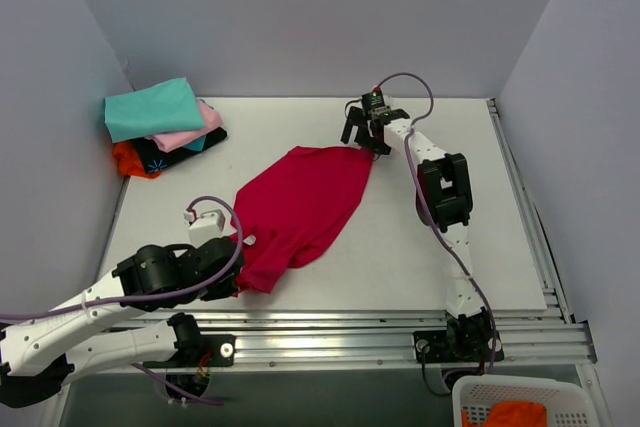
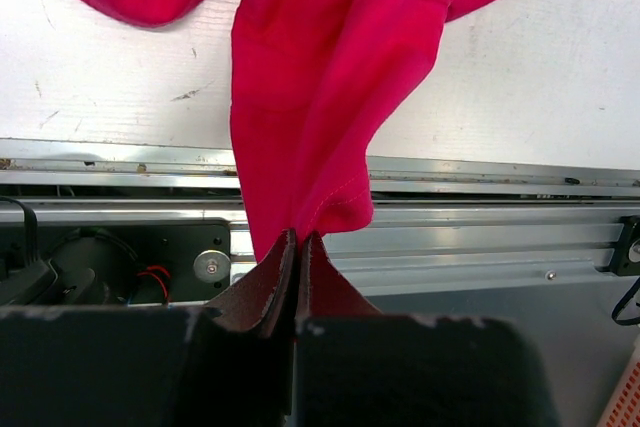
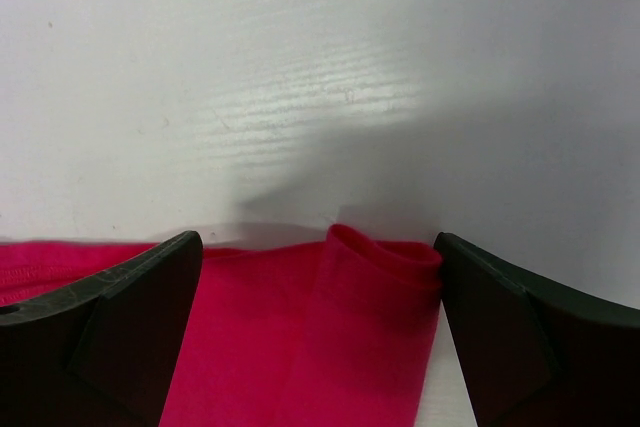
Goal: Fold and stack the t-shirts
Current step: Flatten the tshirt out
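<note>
The crimson-red t-shirt (image 1: 300, 207) lies crumpled across the middle of the table. My left gripper (image 1: 232, 282) is shut on its near edge (image 2: 300, 147) and holds it lifted over the table's front rail. My right gripper (image 1: 362, 135) is open at the shirt's far corner; its fingers (image 3: 130, 317) stand either side of a folded red edge (image 3: 380, 277) without pinching it. A stack of folded shirts, teal (image 1: 152, 107) on top, then pink (image 1: 190, 132), black (image 1: 185, 152) and orange (image 1: 132, 159), lies at the back left.
Grey walls close in the table on the left, back and right. A metal rail (image 1: 380, 332) runs along the front edge. A white basket (image 1: 520, 405) with orange cloth stands below the front right corner.
</note>
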Controlling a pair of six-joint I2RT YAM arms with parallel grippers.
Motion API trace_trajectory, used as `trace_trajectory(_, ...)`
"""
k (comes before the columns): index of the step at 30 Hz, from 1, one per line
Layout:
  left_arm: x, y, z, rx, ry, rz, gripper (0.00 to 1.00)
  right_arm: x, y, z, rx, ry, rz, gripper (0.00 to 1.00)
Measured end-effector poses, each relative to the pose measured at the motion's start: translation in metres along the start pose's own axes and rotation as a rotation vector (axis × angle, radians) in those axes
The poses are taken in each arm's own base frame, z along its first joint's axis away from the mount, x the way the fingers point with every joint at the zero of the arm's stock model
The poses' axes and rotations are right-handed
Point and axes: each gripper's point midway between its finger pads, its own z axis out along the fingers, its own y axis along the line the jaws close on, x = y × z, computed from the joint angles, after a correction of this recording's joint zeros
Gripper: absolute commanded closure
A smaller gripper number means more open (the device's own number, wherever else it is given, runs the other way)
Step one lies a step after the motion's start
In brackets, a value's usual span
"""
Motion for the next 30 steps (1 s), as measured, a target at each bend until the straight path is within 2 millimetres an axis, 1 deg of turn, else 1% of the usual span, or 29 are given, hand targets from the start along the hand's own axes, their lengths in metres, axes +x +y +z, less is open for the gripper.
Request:
trace_trajectory(3,0.000,0.000,0.000,0.001,0.002,0.000,0.98,-0.008,-0.002,0.004,0.020,-0.020,0.003,0.05)
trace_trajectory(6,0.000,0.000,-0.001,0.007,0.001,-0.003,0.98,-0.016,-0.011,0.002,0.052,-0.034,0.012,0.05)
trace_trajectory(10,-0.001,0.001,-0.003,0.020,-0.005,-0.010,0.98,-0.039,-0.023,-0.003,0.073,-0.076,0.037,0.06)
trace_trajectory(13,-0.001,0.001,-0.004,0.024,-0.006,-0.012,0.98,-0.054,-0.026,-0.008,0.071,-0.104,0.057,0.08)
trace_trajectory(15,-0.001,0.001,-0.004,0.023,-0.006,-0.012,0.98,-0.059,-0.028,-0.008,0.070,-0.114,0.068,0.08)
trace_trajectory(18,-0.001,0.001,-0.004,0.023,-0.006,-0.014,0.98,-0.057,-0.025,-0.009,0.064,-0.110,0.074,0.09)
trace_trajectory(24,-0.001,0.001,-0.004,0.027,-0.007,-0.024,0.98,-0.047,0.000,-0.010,0.015,-0.098,0.072,0.10)
trace_trajectory(30,-0.001,0.001,-0.005,0.032,-0.009,-0.032,0.98,-0.041,0.015,-0.012,-0.017,-0.084,0.091,0.10)
